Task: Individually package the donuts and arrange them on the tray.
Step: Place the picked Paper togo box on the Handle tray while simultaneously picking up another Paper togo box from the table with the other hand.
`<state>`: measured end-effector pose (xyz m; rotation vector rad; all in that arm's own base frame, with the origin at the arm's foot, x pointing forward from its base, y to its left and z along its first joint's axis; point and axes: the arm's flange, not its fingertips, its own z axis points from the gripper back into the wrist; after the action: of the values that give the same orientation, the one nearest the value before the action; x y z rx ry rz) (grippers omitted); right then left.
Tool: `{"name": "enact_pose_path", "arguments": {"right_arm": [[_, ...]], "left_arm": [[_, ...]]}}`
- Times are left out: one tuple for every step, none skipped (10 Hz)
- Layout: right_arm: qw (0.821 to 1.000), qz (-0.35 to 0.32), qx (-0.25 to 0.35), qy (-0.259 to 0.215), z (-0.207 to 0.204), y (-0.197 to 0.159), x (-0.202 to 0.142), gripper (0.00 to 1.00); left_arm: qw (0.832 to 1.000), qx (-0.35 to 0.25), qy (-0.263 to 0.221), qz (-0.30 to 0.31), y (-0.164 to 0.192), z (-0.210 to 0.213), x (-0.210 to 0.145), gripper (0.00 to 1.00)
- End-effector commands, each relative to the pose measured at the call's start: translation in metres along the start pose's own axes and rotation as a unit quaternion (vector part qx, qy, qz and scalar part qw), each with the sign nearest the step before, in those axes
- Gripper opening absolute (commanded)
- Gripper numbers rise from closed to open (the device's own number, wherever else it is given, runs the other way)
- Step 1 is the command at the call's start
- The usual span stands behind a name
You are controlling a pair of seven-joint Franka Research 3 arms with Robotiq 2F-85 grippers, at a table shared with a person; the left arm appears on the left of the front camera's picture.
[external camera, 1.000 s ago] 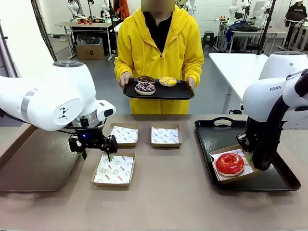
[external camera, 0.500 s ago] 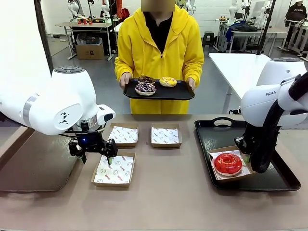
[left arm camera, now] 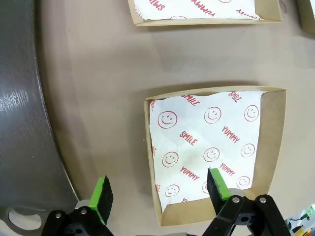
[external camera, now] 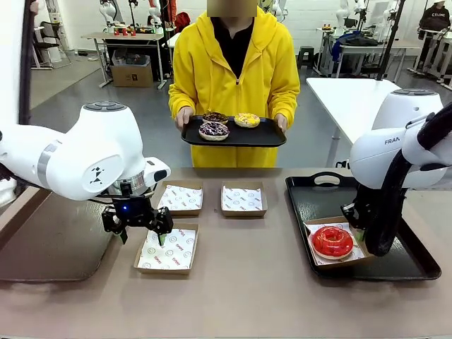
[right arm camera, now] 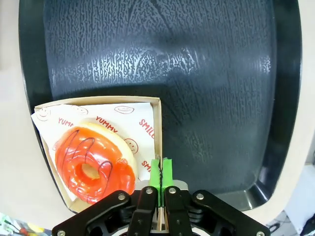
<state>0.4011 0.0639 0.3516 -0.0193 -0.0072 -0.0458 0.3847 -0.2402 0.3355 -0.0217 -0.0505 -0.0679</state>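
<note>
A glossy red donut point(external camera: 332, 241) point(right arm camera: 93, 162) lies in a paper-lined cardboard box point(external camera: 342, 263) on the black tray point(external camera: 318, 194) point(right arm camera: 206, 73) at the right. My right gripper point(external camera: 359, 230) point(right arm camera: 161, 172) is pinched on that box's side wall point(right arm camera: 157, 128), pads together. My left gripper point(external camera: 143, 236) point(left arm camera: 160, 191) hangs open low over the left wall of an empty box point(external camera: 167, 248) point(left arm camera: 211, 147). Across the table a person holds a second black tray point(external camera: 265, 134) with a yellow donut point(external camera: 246, 119), a sprinkled chocolate donut point(external camera: 213, 129) and a dark donut point(external camera: 215, 116).
Two more empty lined boxes point(external camera: 181, 198) point(external camera: 242, 199) sit mid-table; one box's edge point(left arm camera: 197, 10) runs along the top of the left wrist view. A dark grey tray point(external camera: 56, 247) point(left arm camera: 19, 98) covers the table's left end. The black tray's far half is bare.
The box with the red donut has shifted slightly left and settled flat on the tray. The left arm has turned a little; its gripper stays open over the same box.
</note>
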Motion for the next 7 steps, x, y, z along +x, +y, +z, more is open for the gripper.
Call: {"name": "enact_pose_path", "arguments": {"right_arm": [[1.0,0.006,0.02,0.008,-0.0002,0.0019,0.0009,0.61],[1.0,0.004,0.022,0.011,0.0003,0.0021,0.0001,0.68],[1.0,0.003,0.023,0.008,0.0018,0.0019,-0.0007,1.0],[1.0,0.003,0.025,0.008,0.0031,0.0015,-0.0015,1.0],[1.0,0.003,0.025,0.006,0.0041,0.0011,-0.0023,1.0],[1.0,0.003,0.027,0.004,0.0052,0.0006,-0.0029,0.96],[1.0,0.004,0.028,0.003,0.0056,0.0004,-0.0032,1.0]], "left_arm": [[1.0,0.004,-0.003,0.001,-0.0045,-0.0014,0.0047,1.0],[1.0,-0.005,-0.008,-0.001,-0.0046,-0.0027,0.0058,1.0],[1.0,-0.014,-0.026,-0.008,-0.0031,-0.0035,0.0068,1.0],[1.0,-0.008,-0.015,-0.005,-0.0039,-0.0035,0.0076,0.4],[1.0,-0.007,-0.015,-0.004,-0.0025,-0.0042,0.0082,0.4],[1.0,-0.003,-0.013,-0.006,-0.0023,-0.0059,0.0092,0.0],[1.0,0.001,-0.012,-0.008,-0.0023,-0.0094,0.01,0.38]]}}
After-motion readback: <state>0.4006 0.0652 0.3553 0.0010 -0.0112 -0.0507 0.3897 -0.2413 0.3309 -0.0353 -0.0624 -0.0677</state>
